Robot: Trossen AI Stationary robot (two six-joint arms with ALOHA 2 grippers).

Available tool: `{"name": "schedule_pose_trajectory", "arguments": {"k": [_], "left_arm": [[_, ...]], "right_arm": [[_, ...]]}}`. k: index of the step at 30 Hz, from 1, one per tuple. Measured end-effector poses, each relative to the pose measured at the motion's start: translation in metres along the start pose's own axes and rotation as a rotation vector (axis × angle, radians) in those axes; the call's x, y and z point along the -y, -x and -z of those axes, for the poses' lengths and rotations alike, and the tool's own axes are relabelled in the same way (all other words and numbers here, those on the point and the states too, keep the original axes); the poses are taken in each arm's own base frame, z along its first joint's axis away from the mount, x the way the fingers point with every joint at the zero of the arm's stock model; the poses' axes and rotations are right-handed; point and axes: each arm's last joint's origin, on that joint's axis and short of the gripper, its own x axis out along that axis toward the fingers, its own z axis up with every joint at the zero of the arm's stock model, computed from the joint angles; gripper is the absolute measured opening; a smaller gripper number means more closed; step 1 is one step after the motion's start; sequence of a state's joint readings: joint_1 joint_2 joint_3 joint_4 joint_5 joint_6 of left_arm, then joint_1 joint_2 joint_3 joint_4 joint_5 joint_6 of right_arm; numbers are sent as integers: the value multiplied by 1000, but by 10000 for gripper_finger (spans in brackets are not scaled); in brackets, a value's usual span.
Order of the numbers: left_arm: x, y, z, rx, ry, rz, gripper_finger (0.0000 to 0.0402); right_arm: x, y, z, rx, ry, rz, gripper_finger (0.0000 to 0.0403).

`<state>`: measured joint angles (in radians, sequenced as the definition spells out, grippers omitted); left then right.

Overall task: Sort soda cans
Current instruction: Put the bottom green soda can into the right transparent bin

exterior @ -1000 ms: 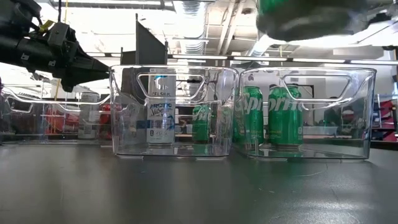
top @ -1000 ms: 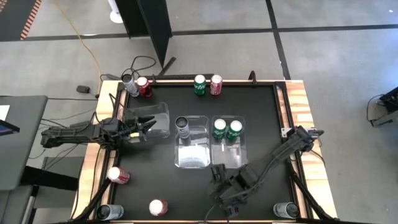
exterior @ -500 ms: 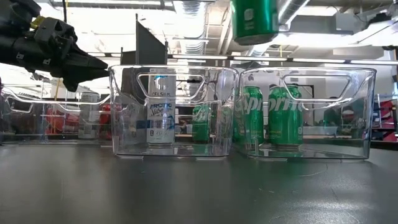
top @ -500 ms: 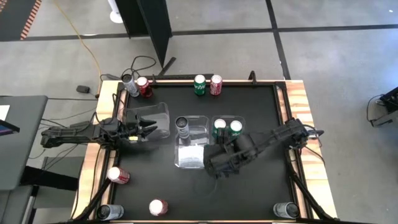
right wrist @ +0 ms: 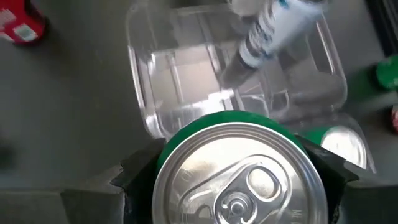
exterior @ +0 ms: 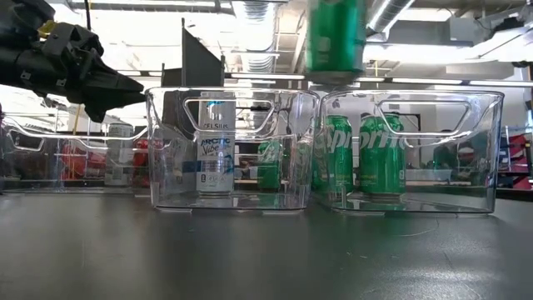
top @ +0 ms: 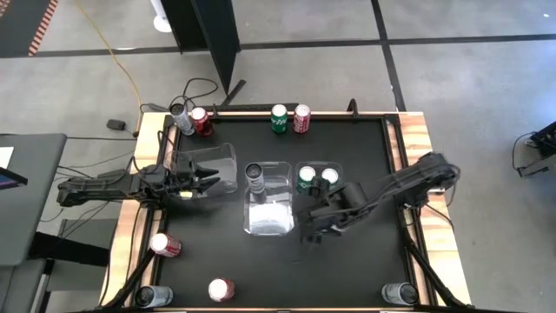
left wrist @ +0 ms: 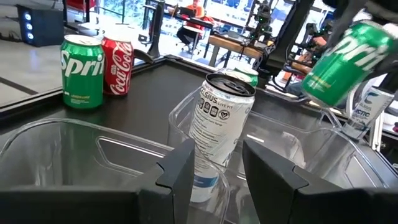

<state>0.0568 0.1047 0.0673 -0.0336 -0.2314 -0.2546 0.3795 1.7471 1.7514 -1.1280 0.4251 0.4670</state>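
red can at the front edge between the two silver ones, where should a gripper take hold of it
Take the red can around its round side wall, coming straight down from above with one finger on each side. It stands upright with its silvery top facing up, and bare table surrounds it, so nothing crowds the fingers.

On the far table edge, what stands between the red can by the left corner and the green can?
Nothing: bare black table separates the red can from the green can, as the high view shows.
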Motion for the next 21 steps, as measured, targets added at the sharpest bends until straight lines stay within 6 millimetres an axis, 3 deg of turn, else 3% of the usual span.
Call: {"name": "schedule_pose_trajectory", "arguments": {"k": [4,8,14,21], "left_arm": [[0,0,0,-1,0,6,132],[0,0,0,-2,2,8,132],[0,0,0,-7,18,9,132],[0,0,0,-7,21,8,132]], "right_arm": [[16,3,24,57,-65,-9,297],[28,-13,51,67,-114,-19,297],[42,-41,63,42,-169,-46,297],[53,-77,52,-17,-206,-67,297]]}}
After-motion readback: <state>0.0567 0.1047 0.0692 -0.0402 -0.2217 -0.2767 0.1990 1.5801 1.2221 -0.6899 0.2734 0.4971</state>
